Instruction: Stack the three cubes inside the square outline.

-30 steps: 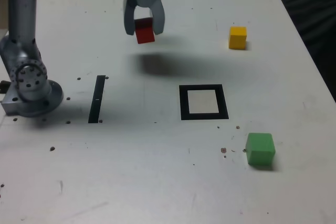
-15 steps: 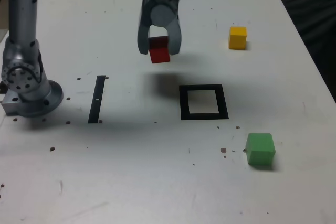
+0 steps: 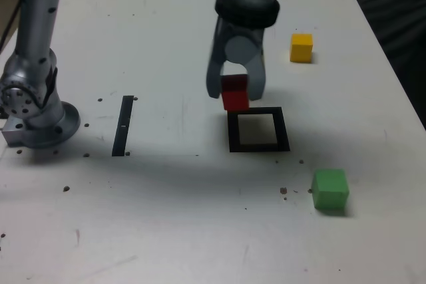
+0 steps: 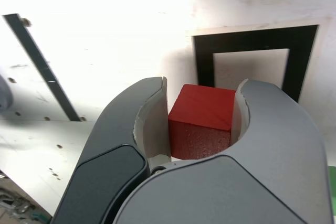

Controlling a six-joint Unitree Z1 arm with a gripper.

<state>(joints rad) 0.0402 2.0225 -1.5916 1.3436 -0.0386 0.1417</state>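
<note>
A robotic gripper (image 3: 235,91) pinches a red cube (image 4: 201,121) between its two curved fingers above a pale tabletop (image 3: 180,217), its jaws parted only by the width of the block. In the wrist view, the inner faces of the fingers press against opposite sides of the cube, their pale linings ragged along the edges, while the outer shells are smooth, grey and rounded like pincers. The cube shows a flat, matte upper face and a darker side with a speckled, grainy surface. In the exterior view, the held block appears at the upper left corner of a square outline (image 3: 233,131), a thick black frame with straight edges around a pale centre. A small yellow cube (image 3: 301,48) sits on the tabletop beyond the frame, toward the exterior view's right, and a larger green cube (image 3: 330,189) rests nearer the camera on that same side. To the exterior view's left lies a thin, straight black strip (image 3: 123,126) on the white, dark-flecked surface.
</note>
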